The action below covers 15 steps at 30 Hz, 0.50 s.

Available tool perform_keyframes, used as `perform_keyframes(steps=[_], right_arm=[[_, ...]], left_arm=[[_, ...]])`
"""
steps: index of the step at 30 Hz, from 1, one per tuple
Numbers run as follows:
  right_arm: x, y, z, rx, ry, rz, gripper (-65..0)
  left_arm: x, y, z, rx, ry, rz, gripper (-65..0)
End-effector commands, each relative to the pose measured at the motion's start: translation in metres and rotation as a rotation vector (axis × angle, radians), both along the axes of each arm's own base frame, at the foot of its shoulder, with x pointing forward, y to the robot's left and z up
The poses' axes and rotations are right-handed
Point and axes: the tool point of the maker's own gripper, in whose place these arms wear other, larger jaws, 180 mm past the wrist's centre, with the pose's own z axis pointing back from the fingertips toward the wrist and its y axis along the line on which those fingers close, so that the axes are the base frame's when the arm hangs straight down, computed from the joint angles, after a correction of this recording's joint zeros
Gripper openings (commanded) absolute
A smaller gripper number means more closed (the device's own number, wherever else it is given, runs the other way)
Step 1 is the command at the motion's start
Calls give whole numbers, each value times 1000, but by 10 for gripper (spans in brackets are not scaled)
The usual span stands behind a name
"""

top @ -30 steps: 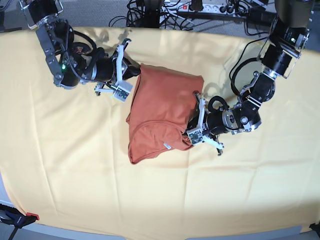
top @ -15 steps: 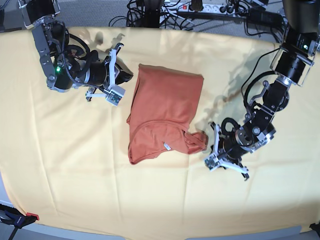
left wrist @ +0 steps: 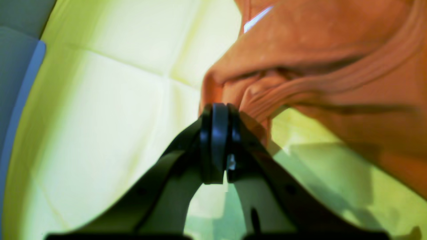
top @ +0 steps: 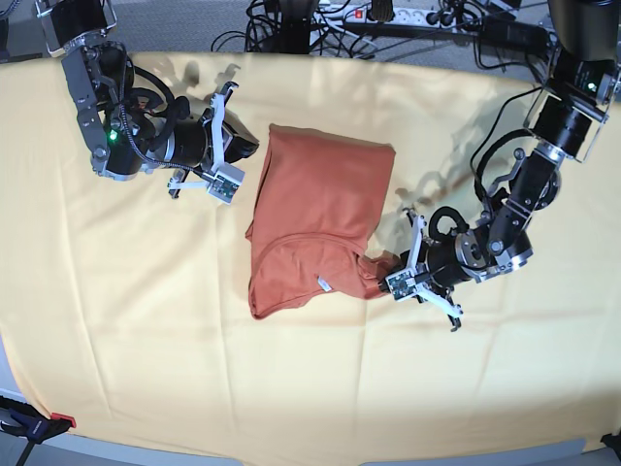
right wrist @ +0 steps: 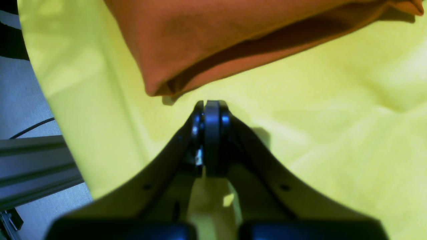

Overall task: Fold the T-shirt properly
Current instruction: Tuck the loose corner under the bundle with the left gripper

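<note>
Now: folded rust-orange knit T-shirt [top: 315, 228] lies mid-counter on pale yellow cloth [top: 146, 320].
Left wrist view: left tool [left wrist: 217, 113], jaws together, touches a bunched shirt edge; whether it pinches fabric I cannot tell. Right wrist view: right tool [right wrist: 210, 110], jaws together, sits just beside the shirt corner, apart.

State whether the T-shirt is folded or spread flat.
Folded: the T-shirt lies as a compact doubled bundle on the yellow cloth.

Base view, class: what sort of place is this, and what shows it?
Probably a robot lab or test bench: two robot arms work over a table draped in yellow cloth, with a power strip and tangled cables behind it.
</note>
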Motion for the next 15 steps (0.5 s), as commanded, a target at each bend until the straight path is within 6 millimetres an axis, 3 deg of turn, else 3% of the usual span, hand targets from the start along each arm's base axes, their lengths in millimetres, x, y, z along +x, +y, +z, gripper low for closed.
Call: perform_keyframes(steps=[1, 6, 15], right_arm=[[7, 0, 9, 17, -33, 2, -650], [7, -1, 9, 12, -36, 1, -650], [7, -1, 9, 13, -36, 1, -650]], left_arm=[[11, -6, 18, -51, -52, -8, -650], [18, -9, -2, -90, -25, 4, -650], [47, -7, -13, -136, -71, -21, -650]])
